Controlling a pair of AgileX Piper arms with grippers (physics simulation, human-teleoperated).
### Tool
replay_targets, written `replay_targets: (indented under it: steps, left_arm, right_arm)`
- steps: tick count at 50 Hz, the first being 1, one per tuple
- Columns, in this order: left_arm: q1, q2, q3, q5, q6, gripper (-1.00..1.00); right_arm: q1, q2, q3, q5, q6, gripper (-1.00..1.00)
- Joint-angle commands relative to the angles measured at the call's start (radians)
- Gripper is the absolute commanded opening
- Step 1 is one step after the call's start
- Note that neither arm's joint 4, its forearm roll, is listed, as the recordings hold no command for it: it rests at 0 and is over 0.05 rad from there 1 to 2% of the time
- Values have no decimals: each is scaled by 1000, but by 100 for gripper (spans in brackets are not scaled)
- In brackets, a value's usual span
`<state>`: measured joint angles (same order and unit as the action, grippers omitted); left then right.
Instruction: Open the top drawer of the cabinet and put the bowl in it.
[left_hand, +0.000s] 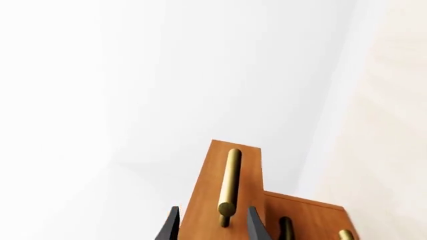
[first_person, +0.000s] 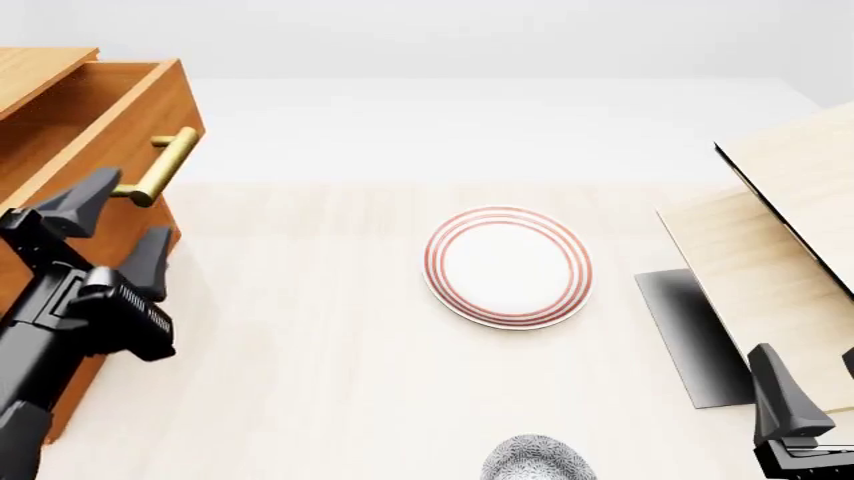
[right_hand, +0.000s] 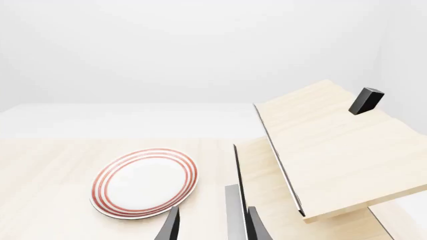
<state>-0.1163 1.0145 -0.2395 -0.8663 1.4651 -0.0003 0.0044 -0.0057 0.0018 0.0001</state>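
While the top drawer of the cabinet stands pulled out, the left hand hangs spread just off its handle. Next, the spread right hand should descend squarely over the bowl at the desk's near edge.

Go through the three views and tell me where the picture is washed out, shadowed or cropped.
Left wrist view: mostly blown-out white, only the top drawer and its brass handle read clearly. Front view: even light, a dark shadow under the pale wood structure; the bowl is cut by the frame edge. Right wrist view: soft and sharp, the plate casts little shadow.
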Motion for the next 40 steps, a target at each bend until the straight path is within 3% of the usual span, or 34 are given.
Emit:
replay_targets:
  steps: [1,13,25,34,40]
  left_arm:
    - [-42,-139,36,66,3,100]
    - [-85,-332,14,252,-49,100]
    - [-124,-512,-113,569,-230,100]
    - [-64,-659,-247,874,-394,100]
    - [-42,-651,-333,1009,-492,100]
  right_arm:
    - [0,-1,1,0,0,100]
    - [0,-1,1,0,0,100]
    - [0,-1,1,0,0,100]
    - [0,-1,1,0,0,100]
    - [0,-1,1,0,0,100]
